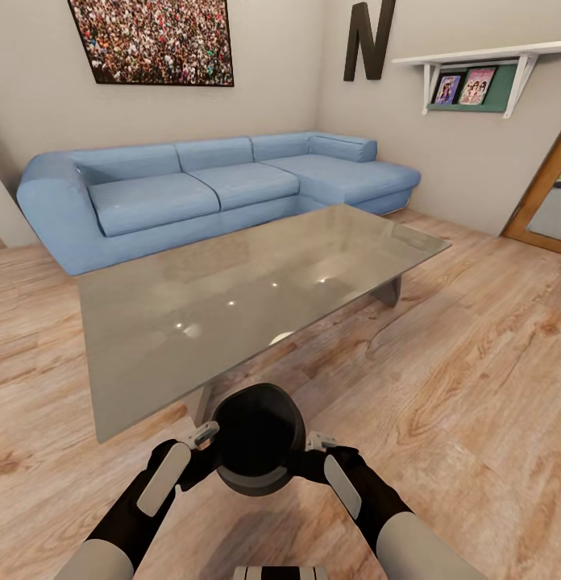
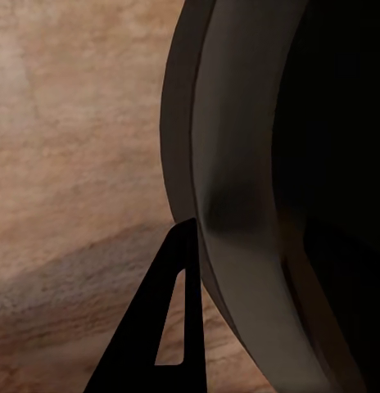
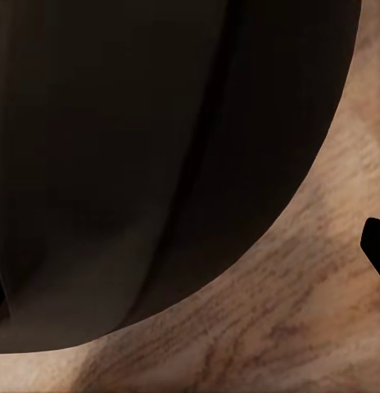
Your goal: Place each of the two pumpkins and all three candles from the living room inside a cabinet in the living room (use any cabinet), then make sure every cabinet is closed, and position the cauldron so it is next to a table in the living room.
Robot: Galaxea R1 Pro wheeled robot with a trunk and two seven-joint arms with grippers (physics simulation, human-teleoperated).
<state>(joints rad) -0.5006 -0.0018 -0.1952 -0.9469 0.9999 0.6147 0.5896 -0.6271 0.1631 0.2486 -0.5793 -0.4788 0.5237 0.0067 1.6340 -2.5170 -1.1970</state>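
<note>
Carrying the cauldron (image 1: pixel 258 439) pinched between left gripper (image 1: pixel 205 436) and right gripper (image 1: pixel 316 442) above the floor (image 1: pixel 474 338), just beside the table (image 1: pixel 232 298), nearly placed; pumpkins, candles and cabinet out of sight, so progress there unjudgeable.

A blue L-shaped sofa (image 1: pixel 208 189) sits against beige walls (image 1: pixel 39 97) on a wood-plank floor (image 1: pixel 474 338). Above it hangs a crowd picture (image 1: pixel 151 40). A black letter N (image 1: pixel 367 36) and a white shelf (image 1: pixel 478 68) holding 2 photos are on the right wall, with a wood-framed door (image 1: pixel 546 193) at the far right.
</note>
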